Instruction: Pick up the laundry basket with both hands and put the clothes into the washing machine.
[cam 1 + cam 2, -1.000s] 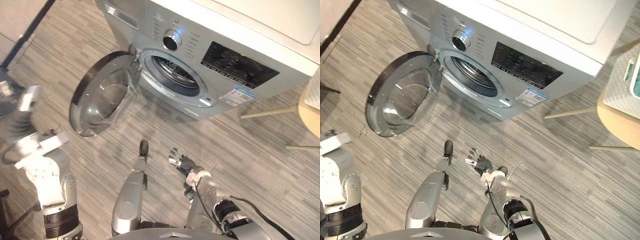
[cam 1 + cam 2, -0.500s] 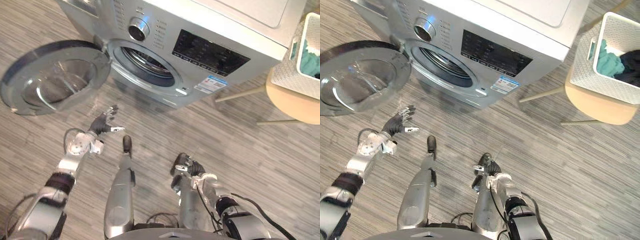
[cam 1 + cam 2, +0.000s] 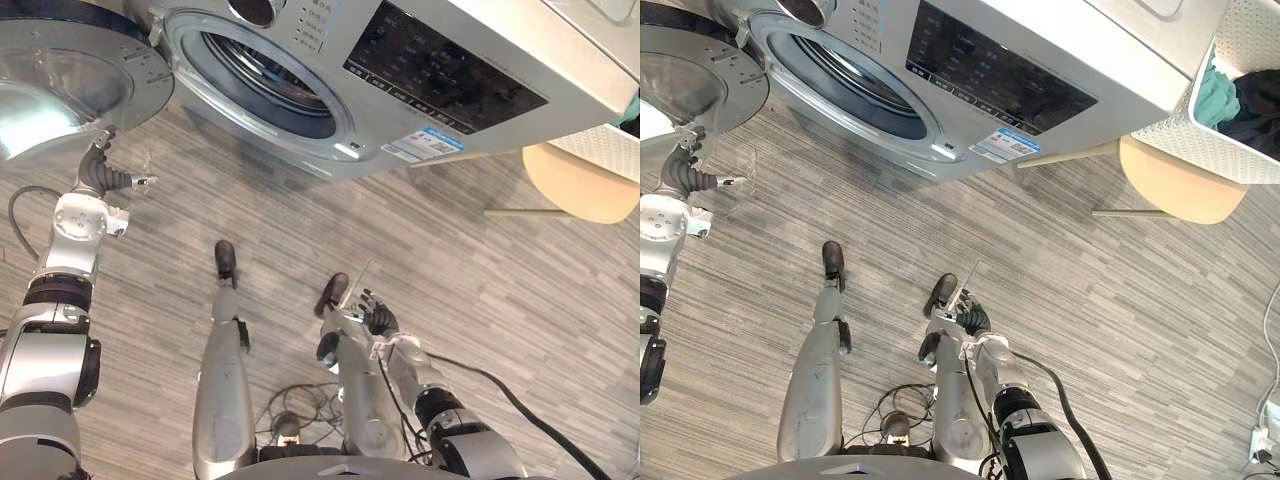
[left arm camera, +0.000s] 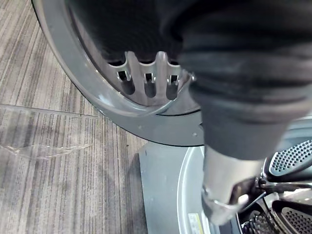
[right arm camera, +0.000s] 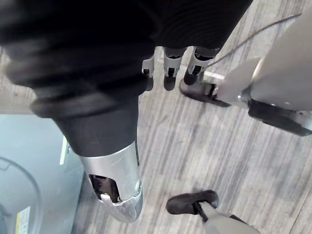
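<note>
**A:** Where is the laundry basket?

**B:** At two o'clock in the head views. The white laundry basket (image 3: 1210,140) sits on a wooden chair (image 3: 580,180), just beside the washing machine (image 3: 450,60). The clothes (image 3: 1212,95) are inside it, a teal piece next to a dark one. Both hands are well apart from it.

**A:** And the machine itself?

**B:** It runs across twelve o'clock. Its round door (image 3: 60,80) is swung wide open toward ten o'clock, so the drum (image 3: 265,85) is in plain sight.

**A:** What is the left hand doing?

**B:** The left hand (image 3: 100,172) is raised at nine to ten o'clock, just beside the lower rim of the open door. In its wrist view the fingers (image 4: 146,73) stand in a loose row right at the rim, with the thumb (image 4: 224,195) held apart. They grip nothing. I cannot tell whether the fingertips touch the door.

**A:** And the right hand?

**B:** The right hand (image 3: 375,320) hangs low, near six o'clock, over the grey plank floor (image 3: 500,300). Its fingers (image 5: 166,66) are relaxed and slightly bent, with the thumb (image 5: 117,195) off to one side, and it is empty. The basket is far from it, up toward two o'clock.
</note>
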{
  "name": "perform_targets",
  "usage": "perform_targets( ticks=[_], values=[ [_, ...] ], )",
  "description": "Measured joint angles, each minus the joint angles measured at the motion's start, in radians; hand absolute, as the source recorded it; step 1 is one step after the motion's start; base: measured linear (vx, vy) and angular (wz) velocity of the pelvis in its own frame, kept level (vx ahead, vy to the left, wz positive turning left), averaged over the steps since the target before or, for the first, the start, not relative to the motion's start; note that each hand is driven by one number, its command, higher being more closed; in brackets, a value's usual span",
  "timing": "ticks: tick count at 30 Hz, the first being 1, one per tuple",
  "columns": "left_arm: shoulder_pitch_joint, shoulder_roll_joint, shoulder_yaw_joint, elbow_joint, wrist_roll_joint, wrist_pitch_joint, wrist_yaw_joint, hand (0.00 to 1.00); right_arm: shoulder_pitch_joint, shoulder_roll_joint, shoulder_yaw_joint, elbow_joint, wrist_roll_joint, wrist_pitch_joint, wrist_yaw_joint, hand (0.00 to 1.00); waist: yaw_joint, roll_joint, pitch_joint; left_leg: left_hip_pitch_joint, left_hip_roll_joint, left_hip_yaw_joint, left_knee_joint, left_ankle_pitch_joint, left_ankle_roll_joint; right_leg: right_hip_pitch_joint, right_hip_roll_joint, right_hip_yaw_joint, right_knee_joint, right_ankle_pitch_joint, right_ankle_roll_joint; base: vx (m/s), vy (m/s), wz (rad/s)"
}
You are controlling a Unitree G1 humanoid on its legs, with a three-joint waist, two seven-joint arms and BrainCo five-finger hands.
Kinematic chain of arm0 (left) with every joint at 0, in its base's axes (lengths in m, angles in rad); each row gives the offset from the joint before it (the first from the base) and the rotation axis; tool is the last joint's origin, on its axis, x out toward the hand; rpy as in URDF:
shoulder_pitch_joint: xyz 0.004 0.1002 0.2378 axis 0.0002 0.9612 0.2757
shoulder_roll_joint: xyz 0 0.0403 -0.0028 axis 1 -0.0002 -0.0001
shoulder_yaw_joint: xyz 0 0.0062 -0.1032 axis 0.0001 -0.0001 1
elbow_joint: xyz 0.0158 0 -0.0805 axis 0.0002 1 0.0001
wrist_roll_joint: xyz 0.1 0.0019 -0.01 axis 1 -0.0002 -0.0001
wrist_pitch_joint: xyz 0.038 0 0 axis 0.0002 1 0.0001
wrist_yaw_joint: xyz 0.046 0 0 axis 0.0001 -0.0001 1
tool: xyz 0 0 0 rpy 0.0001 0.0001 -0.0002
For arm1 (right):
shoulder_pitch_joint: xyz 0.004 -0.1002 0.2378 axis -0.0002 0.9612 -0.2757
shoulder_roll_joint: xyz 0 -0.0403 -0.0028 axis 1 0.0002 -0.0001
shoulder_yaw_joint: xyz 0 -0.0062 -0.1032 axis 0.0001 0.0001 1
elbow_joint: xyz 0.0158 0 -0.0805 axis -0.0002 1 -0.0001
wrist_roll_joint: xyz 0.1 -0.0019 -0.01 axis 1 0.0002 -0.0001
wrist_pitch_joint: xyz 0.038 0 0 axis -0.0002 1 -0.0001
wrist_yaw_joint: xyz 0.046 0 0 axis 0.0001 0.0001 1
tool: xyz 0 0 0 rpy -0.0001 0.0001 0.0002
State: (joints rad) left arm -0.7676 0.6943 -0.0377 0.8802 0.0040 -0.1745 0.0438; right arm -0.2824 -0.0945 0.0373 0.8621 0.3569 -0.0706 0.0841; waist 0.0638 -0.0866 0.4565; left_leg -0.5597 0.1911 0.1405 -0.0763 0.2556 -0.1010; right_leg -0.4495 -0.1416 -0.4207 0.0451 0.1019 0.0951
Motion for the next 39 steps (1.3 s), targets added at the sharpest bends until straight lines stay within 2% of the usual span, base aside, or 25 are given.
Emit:
perform_targets(
  ticks=[2,4,5,10,12,13,15,16,17,18,19,20,21,23,24,26,27,28,29,30,31,32,34,37,39],
  values=[
    [-0.001,0.000,0.001,-0.017,0.000,0.000,0.001,0.00,0.006,0.009,-0.001,-0.021,0.007,0.000,0.000,0.00,0.003,-0.005,0.000,0.001,0.009,0.026,0.000,-0.008,-0.010,0.002,0.002,0.000,0.000,0.000,0.000,0.05,0.004,0.01],
    [0.004,-0.013,0.019,-0.042,0.000,0.001,0.001,0.00,0.006,0.009,-0.001,-0.025,0.011,0.000,-0.001,0.00,0.004,-0.010,0.002,0.000,0.034,0.108,0.030,-0.013,-0.001,0.015,0.003,0.002,0.000,0.000,0.000,0.05,0.015,0.04],
    [0.006,-0.019,0.030,-0.046,0.000,0.001,0.001,0.00,0.008,0.010,-0.002,-0.027,0.011,0.000,-0.001,0.00,0.008,-0.014,0.003,0.001,0.036,0.109,0.043,-0.016,0.004,0.020,0.003,0.005,0.000,0.000,0.000,0.04,0.009,-0.01],
    [0.106,-0.093,0.139,-0.085,-0.002,0.011,0.012,0.00,0.041,0.011,-0.013,-0.100,0.010,-0.001,-0.006,0.00,0.040,-0.016,0.004,0.004,0.076,0.161,0.213,-0.115,0.013,0.045,0.007,0.079,0.012,0.000,0.000,0.03,-0.005,-0.32],
    [0.180,-0.138,0.198,-0.108,-0.003,0.019,0.019,0.00,0.042,0.017,-0.013,-0.112,0.007,0.001,-0.010,0.00,0.040,-0.015,0.004,0.014,0.105,0.188,0.291,-0.160,0.015,0.047,0.012,0.117,0.043,-0.005,-0.002,0.01,-0.019,-0.63],
    [0.222,-0.178,0.235,-0.136,-0.004,0.022,0.022,0.00,0.058,0.021,-0.017,-0.132,0.005,0.007,-0.017,0.00,0.035,-0.014,0.005,0.022,0.120,0.191,0.336,-0.185,0.014,0.047,0.013,0.139,0.079,-0.025,-0.001,0.00,-0.027,-0.61],
    [0.306,-0.281,0.275,-0.184,-0.040,0.023,0.048,0.00,0.130,0.038,-0.040,-0.185,0.000,0.005,-0.041,0.00,0.036,-0.003,0.011,0.057,0.159,0.192,0.414,-0.236,0.014,0.049,0.010,0.171,0.219,-0.118,-0.014,0.00,-0.051,-0.26],
    [0.376,-0.335,0.276,-0.202,-0.060,0.022,0.056,0.00,0.170,0.050,-0.051,-0.188,0.000,0.007,-0.045,0.00,0.035,-0.002,0.011,0.090,0.178,0.184,0.452,-0.254,0.007,0.048,-0.001,0.185,0.361,-0.208,-0.054,0.01,-0.159,-0.05],
    [0.463,-0.385,0.286,-0.227,-0.084,0.022,0.063,0.00,0.210,0.052,-0.050,-0.190,0.000,0.008,-0.047,0.00,0.043,0.005,0.016,0.126,0.199,0.183,0.474,-0.265,-0.008,0.053,-0.019,0.203,0.495,-0.273,-0.066,0.01,-0.223,-0.03],
    [0.513,-0.416,0.300,-0.245,-0.101,0.021,0.068,0.00,0.227,0.053,-0.051,-0.190,-0.001,0.007,-0.051,0.00,0.045,-0.003,0.011,0.142,0.205,0.178,0.482,-0.272,-0.018,0.064,-0.027,0.212,0.536,-0.296,-0.059,-0.02,-0.309,0.05],
    [0.615,-0.473,0.343,-0.278,-0.125,0.022,0.086,0.00,0.264,0.058,-0.064,-0.199,-0.005,0.006,-0.061,0.00,0.037,-0.011,0.006,0.165,0.207,0.161,0.484,-0.269,-0.044,0.107,-0.025,0.226,0.530,-0.356,0.005,-0.05,-0.371,0.17],
    [0.688,-0.546,0.382,-0.282,-0.145,0.023,0.111,0.00,0.281,0.058,-0.102,-0.202,-0.009,0.005,-0.083,0.00,0.029,0.010,0.012,0.198,0.219,0.142,0.444,-0.251,-0.073,0.143,-0.001,0.205,0.512,-0.397,0.020,-0.08,-0.424,0.19],
    [0.730,-0.581,0.391,-0.278,-0.155,0.026,0.128,0.00,0.284,0.058,-0.118,-0.191,-0.009,0.003,-0.094,0.00,0.026,0.018,0.005,0.218,0.220,0.137,0.403,-0.231,-0.068,0.153,0.013,0.196,0.500,-0.407,0.015,-0.05,-0.407,0.11],
    [0.849,-0.673,0.388,-0.279,-0.177,0.034,0.162,0.00,0.321,0.054,-0.155,-0.167,-0.008,0.003,-0.122,0.00,0.016,0.044,-0.035,0.273,0.220,0.134,0.278,-0.133,-0.035,0.171,0.034,0.160,0.486,-0.413,0.003,-0.01,-0.269,0.19],
    [0.894,-0.725,0.388,-0.280,-0.206,0.037,0.185,0.00,0.354,0.052,-0.175,-0.159,-0.008,0.001,-0.143,0.00,0.014,0.054,-0.058,0.285,0.224,0.138,0.256,-0.069,-0.042,0.178,0.039,0.139,0.501,-0.430,-0.015,0.01,-0.279,0.46],
    [0.936,-0.757,0.380,-0.295,-0.251,0.037,0.209,0.00,0.359,0.047,-0.191,-0.106,-0.011,0.003,-0.164,0.00,0.015,0.043,-0.078,0.284,0.230,0.186,0.265,0.034,0.013,0.218,0.039,0.111,0.484,-0.438,-0.057,0.01,-0.295,0.46],
    [0.949,-0.752,0.361,-0.322,-0.259,0.037,0.213,0.00,0.362,0.053,-0.198,-0.093,-0.011,0.008,-0.164,0.00,0.013,0.032,-0.090,0.274,0.240,0.228,0.340,0.032,0.047,0.252,0.031,0.085,0.458,-0.413,-0.087,0.01,-0.225,0.28],
    [0.958,-0.747,0.338,-0.327,-0.258,0.037,0.211,0.00,0.370,0.057,-0.204,-0.095,-0.014,0.007,-0.163,0.00,0.007,0.034,-0.097,0.257,0.267,0.273,0.552,-0.091,0.091,0.297,0.030,0.075,0.429,-0.401,-0.097,0.02,-0.197,0.21],
    [0.965,-0.747,0.331,-0.327,-0.256,0.037,0.209,0.00,0.375,0.050,-0.208,-0.095,-0.020,0.007,-0.162,0.00,0.002,0.037,-0.104,0.259,0.273,0.294,0.642,-0.136,0.097,0.317,0.030,0.070,0.411,-0.392,-0.100,0.04,-0.146,0.13],
    [0.974,-0.747,0.305,-0.328,-0.255,0.037,0.196,0.00,0.391,0.047,-0.208,-0.095,-0.044,0.008,-0.162,0.00,-0.012,0.048,-0.127,0.276,0.271,0.326,0.766,-0.204,0.088,0.350,0.036,0.063,0.364,-0.366,-0.105,0.05,-0.068,0.03],
    [0.981,-0.754,0.288,-0.330,-0.255,0.037,0.183,0.00,0.403,0.042,-0.213,-0.093,-0.051,0.009,-0.161,0.00,-0.016,0.063,-0.151,0.304,0.253,0.337,0.796,-0.245,0.071,0.361,0.048,0.066,0.326,-0.343,-0.105,0.06,-0.023,-0.18],
    [0.991,-0.756,0.269,-0.341,-0.255,0.038,0.167,0.00,0.405,0.046,-0.235,-0.088,-0.051,0.010,-0.160,0.00,-0.021,0.086,-0.166,0.355,0.223,0.339,0.764,-0.302,0.035,0.376,0.066,0.082,0.277,-0.313,-0.103,0.04,0.042,-0.44],
    [1.006,-0.757,0.260,-0.352,-0.255,0.039,0.142,0.00,0.406,0.054,-0.253,-0.069,-0.051,0.014,-0.155,0.00,-0.026,0.100,-0.174,0.449,0.159,0.323,0.639,-0.390,-0.024,0.401,0.089,0.129,0.217,-0.265,-0.095,0.03,0.103,-0.68],
    [0.992,-0.757,0.200,-0.353,-0.255,0.042,0.124,0.00,0.419,0.065,-0.295,-0.070,-0.046,0.017,-0.155,0.00,-0.054,0.124,-0.195,0.553,0.058,0.186,0.369,-0.458,-0.053,0.396,0.097,0.142,0.167,-0.215,-0.071,-0.02,0.154,-0.19],
    [0.968,-0.749,0.181,-0.355,-0.255,0.044,0.122,0.00,0.426,0.086,-0.293,-0.102,-0.042,0.022,-0.157,0.00,-0.057,0.102,-0.194,0.553,0.026,0.194,0.339,-0.437,-0.032,0.368,0.081,0.159,0.163,-0.182,-0.065,-0.10,0.175,-0.09]
  ],
)
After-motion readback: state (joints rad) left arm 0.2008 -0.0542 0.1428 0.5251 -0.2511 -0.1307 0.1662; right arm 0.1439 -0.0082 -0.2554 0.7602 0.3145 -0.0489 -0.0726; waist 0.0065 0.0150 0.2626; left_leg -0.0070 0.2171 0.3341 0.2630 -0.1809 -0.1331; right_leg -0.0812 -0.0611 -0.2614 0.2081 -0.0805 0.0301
